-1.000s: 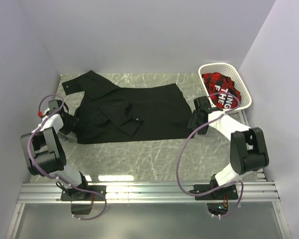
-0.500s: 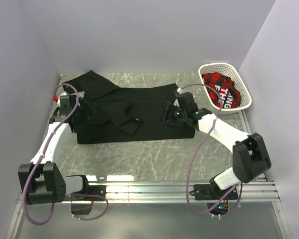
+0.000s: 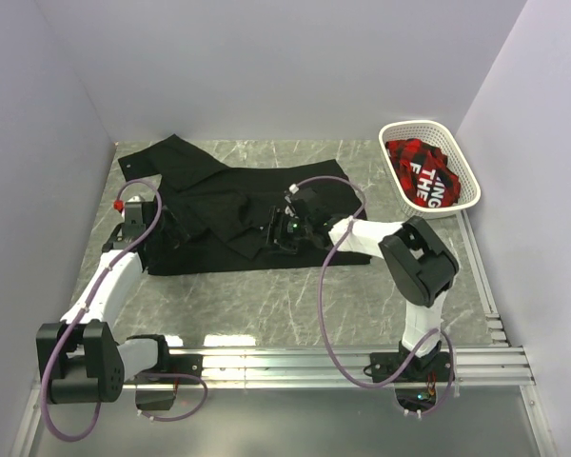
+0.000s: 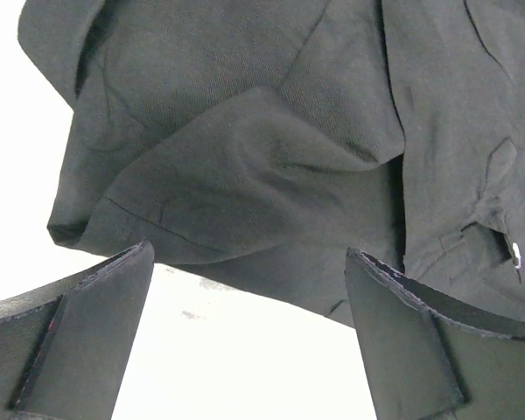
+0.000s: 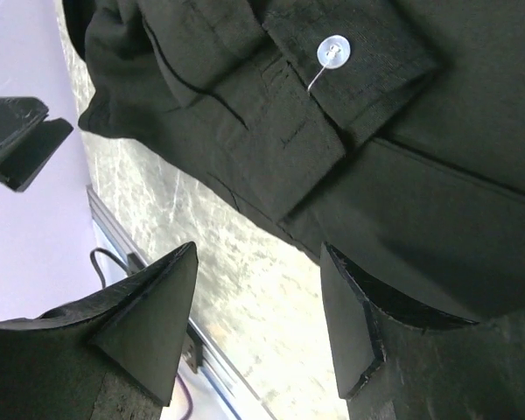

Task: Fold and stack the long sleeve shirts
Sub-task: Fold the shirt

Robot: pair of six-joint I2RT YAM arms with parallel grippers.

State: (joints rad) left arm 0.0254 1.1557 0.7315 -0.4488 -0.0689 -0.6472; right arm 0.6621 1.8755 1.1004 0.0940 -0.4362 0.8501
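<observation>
Two arms, one garment: which step is in hand? — Trainee

An early fold, by judgement. The black shirt (image 3: 257, 190) lies spread on the table (image 3: 295, 295) at the far centre, with one sleeve laid across its front, well apart from the white basket (image 3: 419, 124). The left gripper (image 4: 248, 254) sits at the shirt's left edge, jaws wide, nothing between them. The right gripper (image 5: 259, 249) hovers just above the cuff (image 5: 289, 131) with its white button (image 5: 333, 51), jaws apart, nothing held. — Technician

What does the next move call for? — Trainee

Probably a descent and a pinch: the left on the bunched edge fold, the right on the cuff. Both then carry the fabric inward together, so the cloth neither drags nor bunches. — Technician

Any writing? — Trainee

None on the shirt. The red plaid garment (image 3: 414, 157) in the basket shows white capitals, partly hidden: "ING" and "HE" are legible, the whole words are not — Technician
</observation>
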